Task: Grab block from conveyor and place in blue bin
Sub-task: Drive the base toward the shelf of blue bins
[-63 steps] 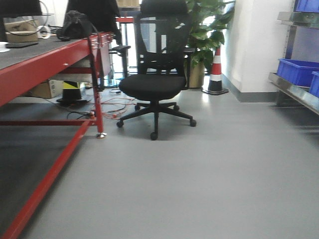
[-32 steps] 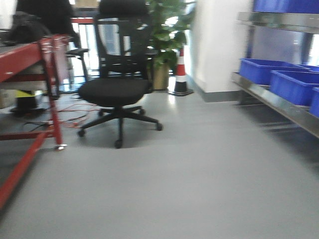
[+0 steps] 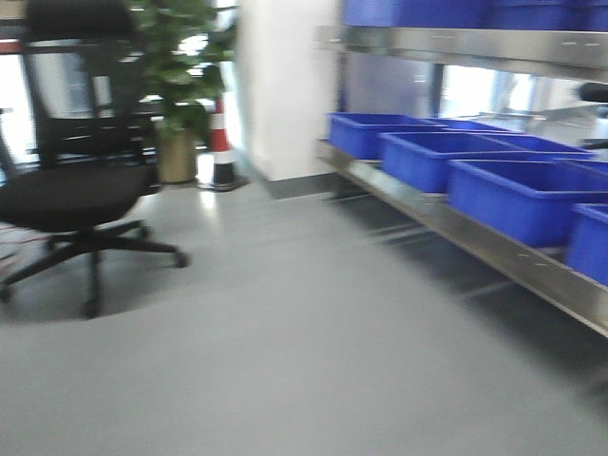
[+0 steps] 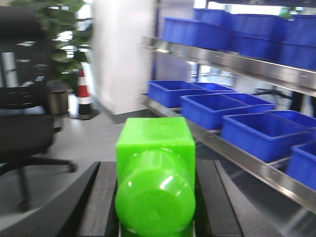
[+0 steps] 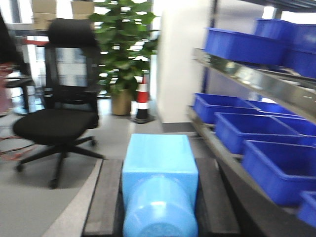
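- Two blocks were already off the conveyor, which showed in none of your views, so I judged the grabbing half done
- Your left gripper (image 4: 157, 202) had its jaws closed part-way on a green block (image 4: 155, 163), one dark jaw pressed against each side of it
- Your right gripper (image 5: 159, 210) gripped a light blue block (image 5: 159, 173) the same way, jaws snug on both flanks
- Several blue bins (image 3: 518, 195) stood in a row on a steel shelf (image 3: 446, 231), ahead and to your right, tops open
- Both blocks were well apart from those bins, with bare grey floor (image 3: 285, 361) between; the front view was blurred, but I could see inside the nearer bins
- Nothing had been placed: you had yet to close on the shelf, carry a block over a bin and open the jaws above it
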Tool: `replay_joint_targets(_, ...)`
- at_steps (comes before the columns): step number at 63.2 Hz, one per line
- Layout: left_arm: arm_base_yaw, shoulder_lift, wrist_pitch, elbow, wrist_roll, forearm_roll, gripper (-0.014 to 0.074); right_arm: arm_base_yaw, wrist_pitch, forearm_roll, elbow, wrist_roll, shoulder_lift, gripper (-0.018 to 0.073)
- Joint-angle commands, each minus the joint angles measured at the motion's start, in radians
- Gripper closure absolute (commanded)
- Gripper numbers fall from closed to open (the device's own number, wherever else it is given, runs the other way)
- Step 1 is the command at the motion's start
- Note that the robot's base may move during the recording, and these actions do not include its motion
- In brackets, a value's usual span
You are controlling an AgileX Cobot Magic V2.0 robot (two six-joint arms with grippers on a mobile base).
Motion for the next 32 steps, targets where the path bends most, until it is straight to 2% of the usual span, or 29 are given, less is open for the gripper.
replay_joint_targets(1,-0.005,-0.004,-0.02,0.0,0.002,0.002,0.0707,0.001,-0.025,-0.007,0.0,-0.001,-0.006,0.0721)
replay_joint_targets(32,-0.005,-0.004,-0.02,0.0,0.002,0.002,0.0707,0.001,-0.025,-0.007,0.0,-0.001,-0.006,0.0721)
